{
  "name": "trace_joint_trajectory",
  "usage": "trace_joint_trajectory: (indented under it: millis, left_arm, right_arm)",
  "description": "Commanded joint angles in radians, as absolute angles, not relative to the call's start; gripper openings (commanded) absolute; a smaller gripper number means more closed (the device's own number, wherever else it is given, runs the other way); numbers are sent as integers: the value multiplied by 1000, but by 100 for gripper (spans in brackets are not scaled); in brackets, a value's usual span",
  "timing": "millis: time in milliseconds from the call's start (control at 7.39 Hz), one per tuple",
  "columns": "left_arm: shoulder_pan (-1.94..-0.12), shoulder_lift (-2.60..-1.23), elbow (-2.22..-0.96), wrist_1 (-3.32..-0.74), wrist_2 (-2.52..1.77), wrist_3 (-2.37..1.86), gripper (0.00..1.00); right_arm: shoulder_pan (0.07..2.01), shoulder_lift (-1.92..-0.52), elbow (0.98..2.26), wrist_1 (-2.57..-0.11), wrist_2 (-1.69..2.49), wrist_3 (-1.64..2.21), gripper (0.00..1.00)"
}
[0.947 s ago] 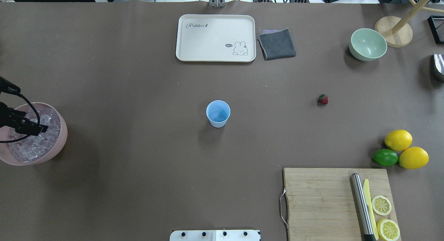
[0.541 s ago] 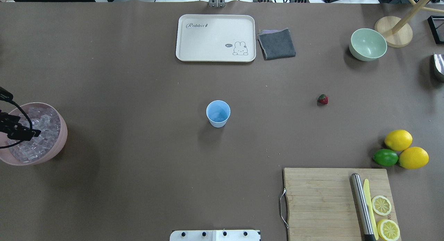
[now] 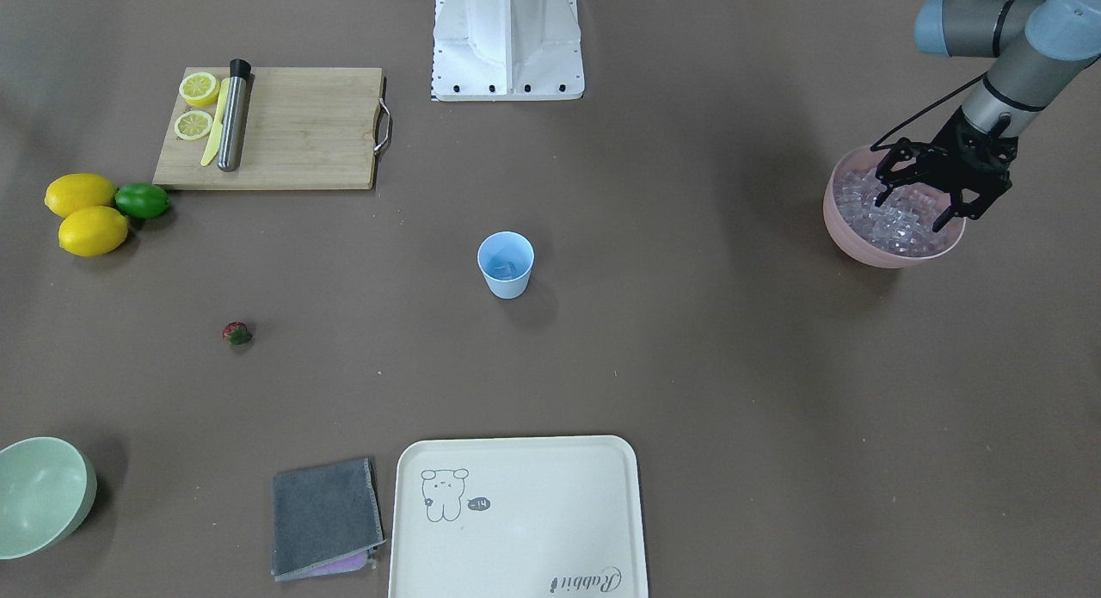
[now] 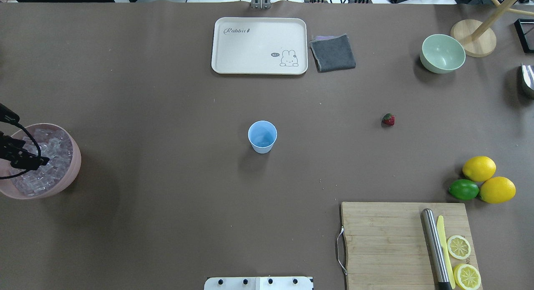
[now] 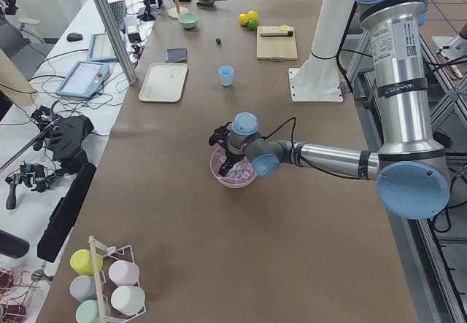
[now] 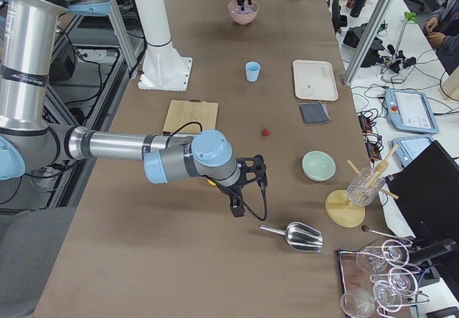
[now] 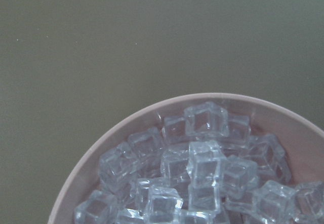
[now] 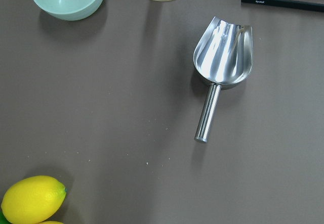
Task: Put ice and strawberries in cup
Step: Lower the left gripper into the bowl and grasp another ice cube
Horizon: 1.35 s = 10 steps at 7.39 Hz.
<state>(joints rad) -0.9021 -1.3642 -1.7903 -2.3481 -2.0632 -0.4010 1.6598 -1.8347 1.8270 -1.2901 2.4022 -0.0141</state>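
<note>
Left end effector (image 3: 920, 204) spread open over the ice (image 3: 894, 224), gripping nothing.
Its fingers hang just above the heap in the pink bowl (image 3: 869, 252) at the bench's (image 3: 688, 348) left end. The right end effector (image 6: 247, 187) hangs near a scoop (image 8: 221, 57); it is open. The cup (image 3: 506, 267) stands upright mid-bench. A pale cube-like shape shows inside it, too small to be sure of, so the ice step looks barely begun. The strawberry (image 3: 236, 332) lies on the bench well apart from the cup, so that step is left. Count: one cup mid-bench, one strawberry, one pink bowl, one green bowl (image 3: 43, 495), two lemons (image 3: 80, 194), one lime (image 3: 142, 200), two lemon halves (image 3: 199, 88), one scoop. The ice cubes are too many to count.
</note>
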Motion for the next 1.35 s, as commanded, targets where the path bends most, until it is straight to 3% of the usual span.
trace_joint_trajectory:
  millis: [0, 135, 541, 812, 1218]
  left_arm:
    - [-900, -1373, -1776, -2352, -2063, -400, 92]
    - [-900, -1374, -1776, -2352, -2063, -402, 92]
    - [-899, -1374, -1776, -2352, -2063, -402, 76]
    - [-899, -1374, -1776, -2352, -2063, -402, 73]
    - [-899, -1373, -1778, -2352, -2063, -402, 53]
  right_arm:
    - [1660, -1835, 1827, -1290, 2402, -15, 100]
    - [1660, -1835, 1827, -1290, 2402, -15, 100]
    - [1658, -1835, 1825, -1290, 2402, -15, 100]
    - [1660, -1835, 1825, -1290, 2402, -15, 100]
    - [1658, -1835, 1825, -1290, 2402, -15, 100]
